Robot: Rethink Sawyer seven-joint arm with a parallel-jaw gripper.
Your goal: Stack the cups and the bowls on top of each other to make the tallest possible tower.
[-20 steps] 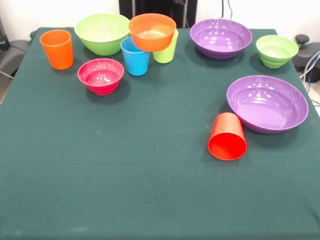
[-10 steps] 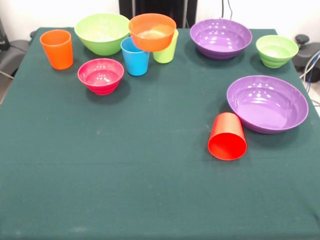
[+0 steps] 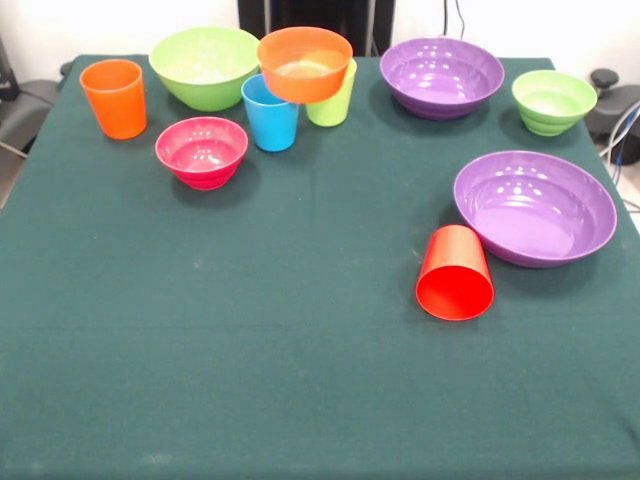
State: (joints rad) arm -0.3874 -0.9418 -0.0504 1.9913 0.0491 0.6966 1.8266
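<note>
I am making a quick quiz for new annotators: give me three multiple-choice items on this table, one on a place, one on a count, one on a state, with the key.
1. Where does the orange bowl sit?
A. On the rims of the blue cup and lime green cup
B. Inside a purple bowl
C. Flat on the green cloth at the near edge

2. How many purple bowls show?
A. One
B. Two
C. Three

3. How is the red cup placed?
A. Upright
B. Lying on its side, mouth toward the camera
C. Nested in the pink bowl

Key: 1 A, it rests raised on those two cups. 2 B, one at the back, one at the right. 3 B, its open mouth faces the viewer.
</note>
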